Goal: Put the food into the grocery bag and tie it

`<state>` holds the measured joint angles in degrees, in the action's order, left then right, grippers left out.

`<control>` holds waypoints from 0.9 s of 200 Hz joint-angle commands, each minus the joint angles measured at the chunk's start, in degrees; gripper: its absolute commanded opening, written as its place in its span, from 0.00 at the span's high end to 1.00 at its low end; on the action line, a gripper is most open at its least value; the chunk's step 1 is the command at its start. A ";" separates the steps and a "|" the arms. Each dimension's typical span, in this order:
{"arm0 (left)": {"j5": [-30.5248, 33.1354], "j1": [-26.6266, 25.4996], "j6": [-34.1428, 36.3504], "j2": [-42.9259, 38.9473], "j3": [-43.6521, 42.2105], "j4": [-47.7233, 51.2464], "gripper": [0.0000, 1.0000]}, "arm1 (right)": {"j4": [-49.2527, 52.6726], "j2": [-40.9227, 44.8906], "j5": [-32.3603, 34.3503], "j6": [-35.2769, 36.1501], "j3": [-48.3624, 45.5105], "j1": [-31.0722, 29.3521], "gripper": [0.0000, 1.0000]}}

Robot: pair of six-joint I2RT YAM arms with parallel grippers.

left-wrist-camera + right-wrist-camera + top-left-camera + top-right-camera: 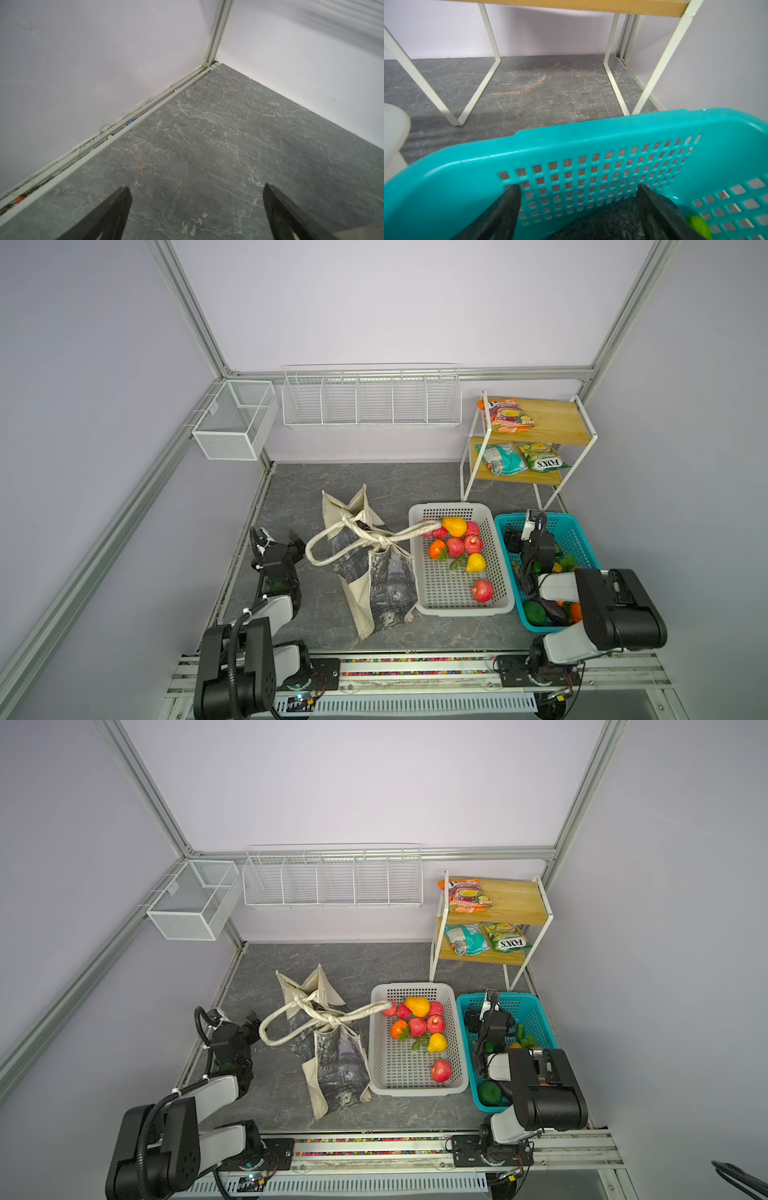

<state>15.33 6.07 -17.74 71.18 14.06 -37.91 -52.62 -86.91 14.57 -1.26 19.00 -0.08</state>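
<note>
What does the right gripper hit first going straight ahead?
Probably the holed end wall of the teal basket: the open right gripper sits inside that basket, pointing at it. Gap unclear.

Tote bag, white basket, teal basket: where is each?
Tote bag (390, 580): in a top view, on its printed panel.
White basket (465, 610): in a top view, on its near rim.
Teal basket (571, 135): right wrist view, on its rim.

We note the counter (207, 145): grey veined stone look, matt. Grocery bag (374, 585): limp cream cloth, creased. White basket (449, 593) and teal basket (571, 145): smooth perforated plastic, the teal one slightly glossy. Shelf (557, 423): wood boards, white-painted metal frame.
</note>
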 commanded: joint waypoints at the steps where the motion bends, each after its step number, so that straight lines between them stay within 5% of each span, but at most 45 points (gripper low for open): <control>1: -3.38 0.28 2.24 2.37 3.34 -4.80 0.00 | -1.11 -0.36 -3.75 1.56 0.67 -0.32 0.11; 31: -5.65 0.29 5.61 3.95 4.29 -5.66 0.00 | 1.75 -0.63 -4.12 1.65 2.36 -0.43 0.11; 55: -4.86 0.26 6.02 10.21 0.90 -20.44 0.00 | 1.58 -0.54 -4.63 1.90 2.18 -0.39 0.11; 107: -7.18 -2.10 9.83 9.75 5.75 -9.95 0.01 | 2.40 -0.71 -4.26 2.05 2.69 -0.57 0.11; 120: -10.26 -3.20 12.21 12.91 6.76 -10.44 0.00 | 2.44 -0.71 -4.42 2.12 2.71 -0.56 0.11; 132: -10.64 -3.69 13.03 18.77 5.29 -21.95 0.00 | 2.94 -0.84 -7.22 2.90 3.06 -0.44 0.11; 147: -10.58 -3.76 12.86 14.52 8.11 -8.91 0.00 | 3.41 -0.80 -8.93 3.13 3.25 -0.02 0.11; 164: -10.16 -4.04 13.36 17.66 6.58 -17.71 0.00 | 3.49 -0.80 -8.86 3.13 3.32 -0.04 0.11; 180: -10.20 -4.13 13.43 17.03 6.85 -15.65 0.00 | 3.57 -0.80 -8.77 3.18 3.32 -0.01 0.11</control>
<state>5.91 2.28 -6.31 87.83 20.16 -51.62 -50.22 -87.05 8.67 0.49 21.58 -0.01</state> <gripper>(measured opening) 0.995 0.888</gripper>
